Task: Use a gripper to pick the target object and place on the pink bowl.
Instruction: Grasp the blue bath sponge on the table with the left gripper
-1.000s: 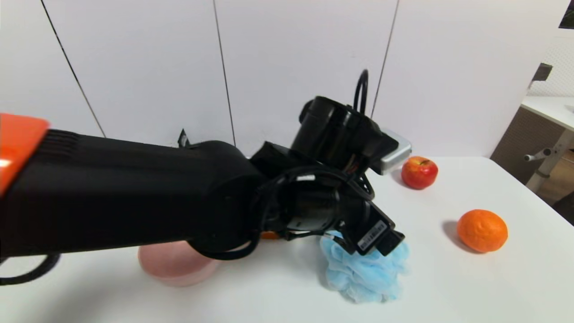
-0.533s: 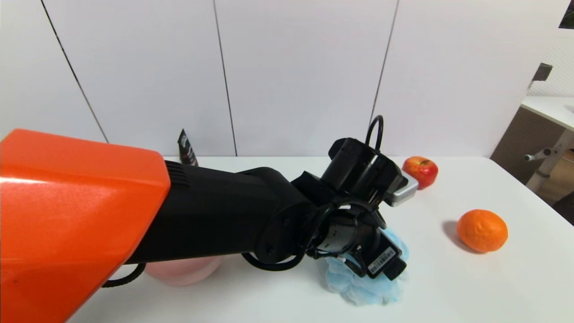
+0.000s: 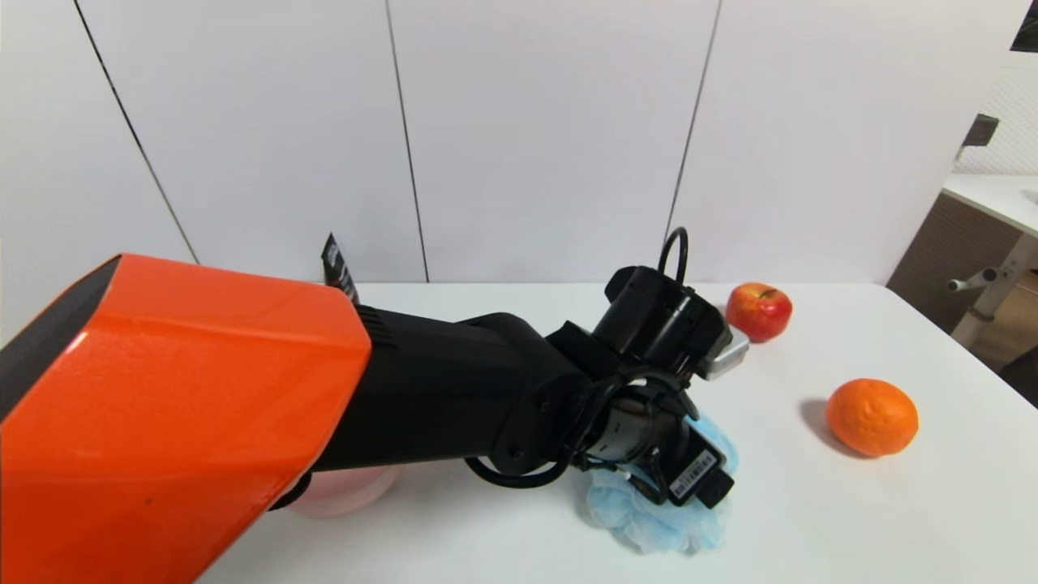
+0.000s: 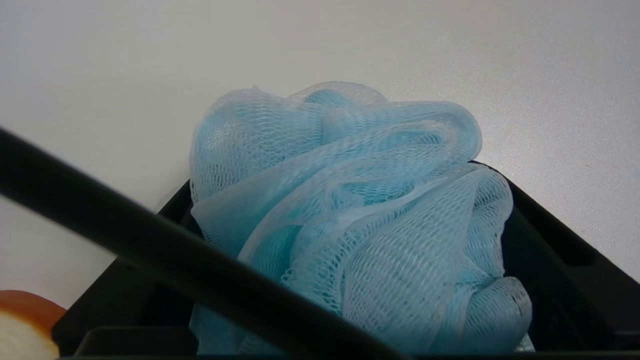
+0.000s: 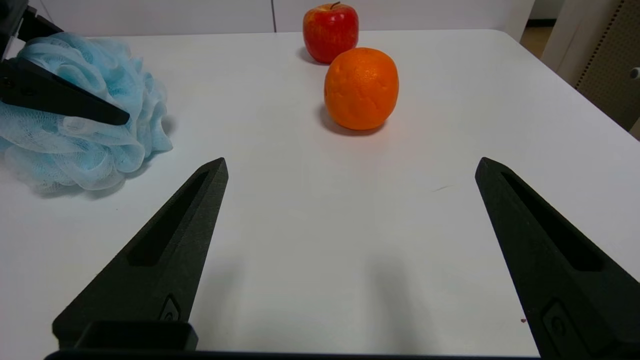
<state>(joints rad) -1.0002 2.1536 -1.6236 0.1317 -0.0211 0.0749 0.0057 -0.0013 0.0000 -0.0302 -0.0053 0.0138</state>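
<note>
Right between claw (image 4: 350, 220) fingers, puff (image 4: 350, 210).

Place: looks like a robot lab or test station, exact kind unsure
Counter: plain white top (image 3: 811, 503), rounded far corner
Backdrop: pale upright panels (image 3: 551, 138) with thin dark seams, right behind the counter
Worker: orange-and-black robot arm (image 3: 219, 365) reaching in from the left
Props: apple (image 3: 759, 312) and orange (image 3: 872, 417) set well apart from the bath puff (image 3: 665, 511)
Right edge: another white surface (image 3: 997, 199) on a metal leg (image 3: 996, 284)
</note>
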